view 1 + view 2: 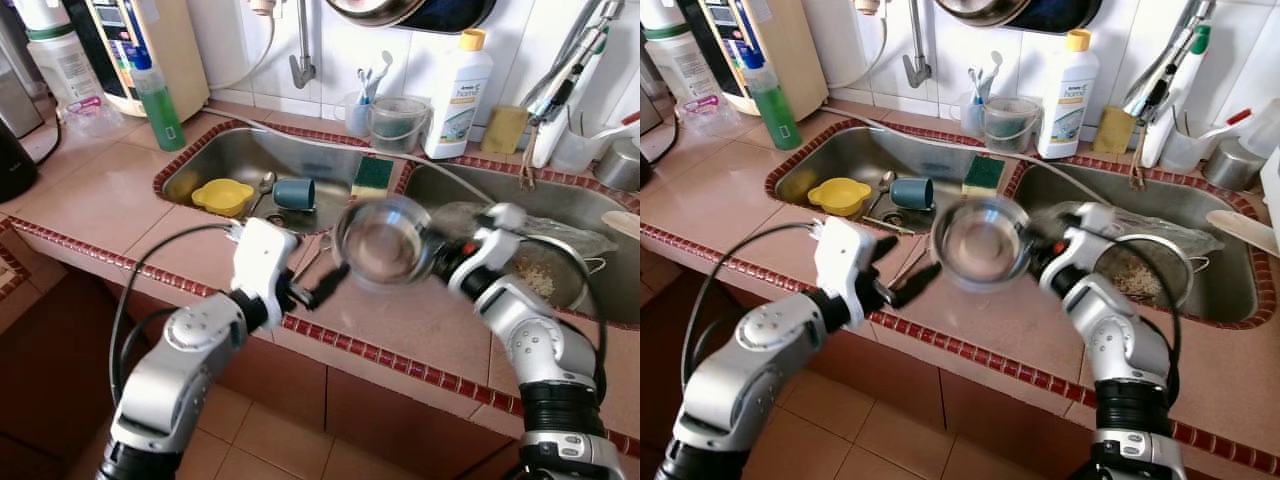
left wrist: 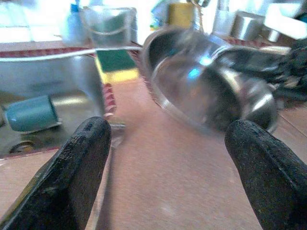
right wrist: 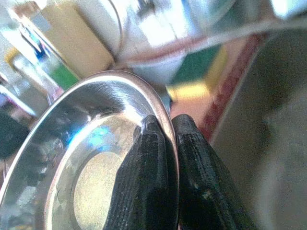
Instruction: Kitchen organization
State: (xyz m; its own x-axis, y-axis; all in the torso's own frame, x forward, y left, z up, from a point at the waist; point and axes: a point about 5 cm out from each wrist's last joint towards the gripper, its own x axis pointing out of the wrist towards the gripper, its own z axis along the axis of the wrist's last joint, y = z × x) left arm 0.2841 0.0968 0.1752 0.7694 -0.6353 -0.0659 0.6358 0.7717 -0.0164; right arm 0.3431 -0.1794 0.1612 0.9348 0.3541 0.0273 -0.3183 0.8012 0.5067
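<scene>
A round steel bowl (image 1: 385, 240) hangs tilted above the counter between the two sinks, its mouth facing me. My right gripper (image 3: 169, 158) is shut on the bowl's rim (image 3: 163, 108), one finger inside and one outside. My left gripper (image 1: 318, 283) is open just left of the bowl over the counter's front edge, with nothing between its fingers (image 2: 79, 167). The bowl (image 2: 211, 81) lies ahead of those fingers. In the left sink (image 1: 225, 150) lie a yellow bowl (image 1: 223, 196), a teal cup (image 1: 294, 194), a spoon and a green-yellow sponge (image 1: 372, 177).
The right sink (image 1: 590, 290) holds a strainer with food scraps (image 1: 535, 278). Along the back stand a green bottle (image 1: 158, 95), a white detergent bottle (image 1: 456, 95), a clear cup (image 1: 396, 124) and a steel pot (image 1: 622, 165). A red-tiled counter edge (image 1: 380, 355) runs in front.
</scene>
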